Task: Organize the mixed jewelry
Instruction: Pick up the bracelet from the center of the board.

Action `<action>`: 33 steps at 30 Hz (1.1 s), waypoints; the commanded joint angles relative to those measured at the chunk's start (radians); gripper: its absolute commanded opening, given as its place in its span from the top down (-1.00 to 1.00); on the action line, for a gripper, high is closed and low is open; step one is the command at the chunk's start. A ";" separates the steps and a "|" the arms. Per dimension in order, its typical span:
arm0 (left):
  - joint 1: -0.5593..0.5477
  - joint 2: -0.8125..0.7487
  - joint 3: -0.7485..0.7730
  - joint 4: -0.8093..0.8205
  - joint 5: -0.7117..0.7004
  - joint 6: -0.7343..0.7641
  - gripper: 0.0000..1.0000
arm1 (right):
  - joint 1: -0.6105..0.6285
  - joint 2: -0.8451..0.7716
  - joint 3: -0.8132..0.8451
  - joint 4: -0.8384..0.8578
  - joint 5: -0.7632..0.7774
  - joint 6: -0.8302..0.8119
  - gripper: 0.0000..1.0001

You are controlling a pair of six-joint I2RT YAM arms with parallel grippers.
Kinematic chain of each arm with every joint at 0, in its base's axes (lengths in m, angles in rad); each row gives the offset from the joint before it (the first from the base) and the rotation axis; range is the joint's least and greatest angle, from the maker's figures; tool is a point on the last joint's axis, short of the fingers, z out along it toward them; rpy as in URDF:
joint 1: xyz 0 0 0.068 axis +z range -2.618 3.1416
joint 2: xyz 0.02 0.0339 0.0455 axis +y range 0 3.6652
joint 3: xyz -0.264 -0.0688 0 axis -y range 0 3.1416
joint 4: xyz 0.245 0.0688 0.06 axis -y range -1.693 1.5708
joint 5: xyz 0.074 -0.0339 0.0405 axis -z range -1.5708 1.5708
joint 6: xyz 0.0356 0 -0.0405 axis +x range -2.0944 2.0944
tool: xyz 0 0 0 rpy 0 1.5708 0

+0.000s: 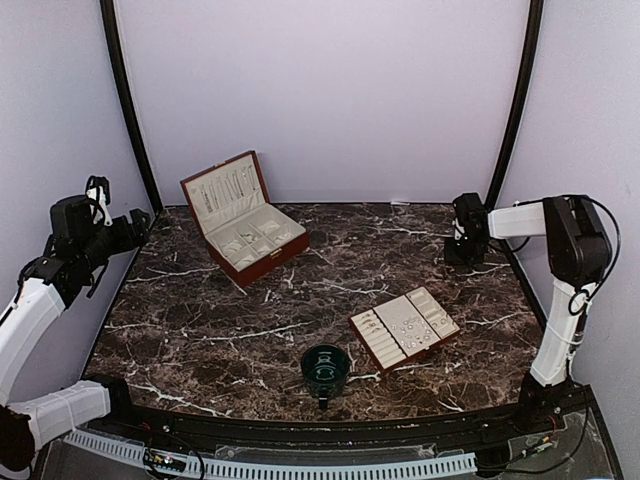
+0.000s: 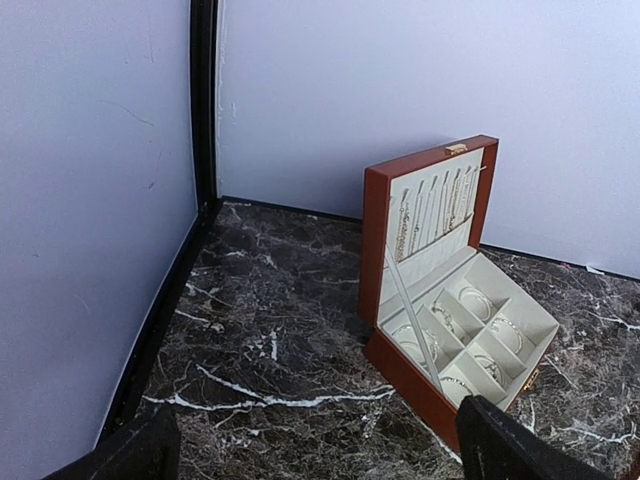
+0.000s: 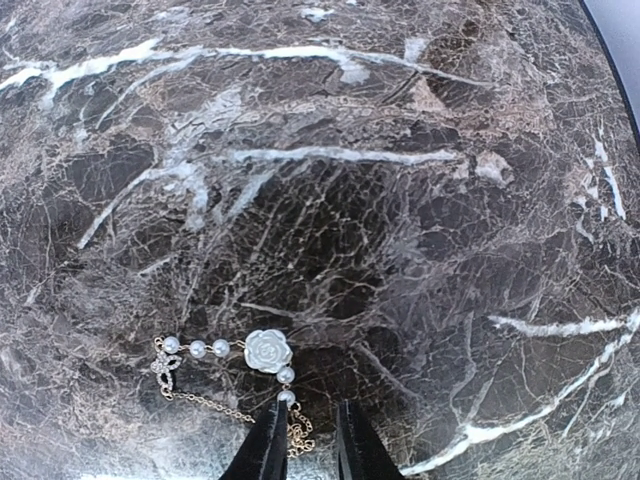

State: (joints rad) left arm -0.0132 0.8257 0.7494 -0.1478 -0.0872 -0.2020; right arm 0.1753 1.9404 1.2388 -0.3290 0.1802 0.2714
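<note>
A bracelet (image 3: 266,352) with a white rose, small pearls and a thin gold chain lies on the dark marble table (image 3: 400,200) at the back right. My right gripper (image 3: 308,408) points down at it, jaws narrowed to a small gap. Loops of the chain lie in that gap beside the left finger (image 3: 265,445), and nothing is pinched. From above, the right gripper (image 1: 463,252) hangs low over the table. More mixed jewelry (image 1: 408,320) glints on a cream-padded tray (image 1: 377,352). My left gripper (image 2: 320,460) is wide open and empty, held high at the left.
An open reddish-brown jewelry box (image 1: 245,220) stands at the back left, with chains in its lid and bracelets in its cream compartments (image 2: 470,330). A dark green cup (image 1: 325,368) sits near the front edge, just left of the tray. Walls close in on three sides.
</note>
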 commanded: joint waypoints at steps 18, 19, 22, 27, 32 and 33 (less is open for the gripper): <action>0.007 -0.031 -0.022 0.028 0.030 0.002 -0.98 | 0.004 0.083 0.059 0.054 -0.047 -0.026 0.82; 0.007 -0.031 -0.022 0.027 0.032 0.002 -0.97 | 0.004 0.085 0.059 0.053 -0.046 -0.025 0.85; 0.007 -0.033 -0.022 0.027 0.032 0.004 -0.97 | 0.004 0.087 0.049 0.061 -0.042 -0.017 0.96; 0.007 -0.034 -0.023 0.027 0.033 0.003 -0.98 | 0.004 0.049 0.007 0.094 -0.061 -0.010 1.00; 0.007 -0.034 -0.025 0.028 0.037 0.005 -0.98 | 0.006 -0.048 -0.053 0.130 -0.111 0.002 1.00; 0.007 -0.034 -0.025 0.028 0.036 0.006 -0.97 | 0.006 -0.067 -0.066 0.139 -0.127 0.003 1.00</action>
State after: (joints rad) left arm -0.0101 0.8078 0.7372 -0.1436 -0.0628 -0.2024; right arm 0.1753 1.9694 1.2205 -0.2325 0.1074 0.2558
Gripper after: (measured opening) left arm 0.988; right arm 0.006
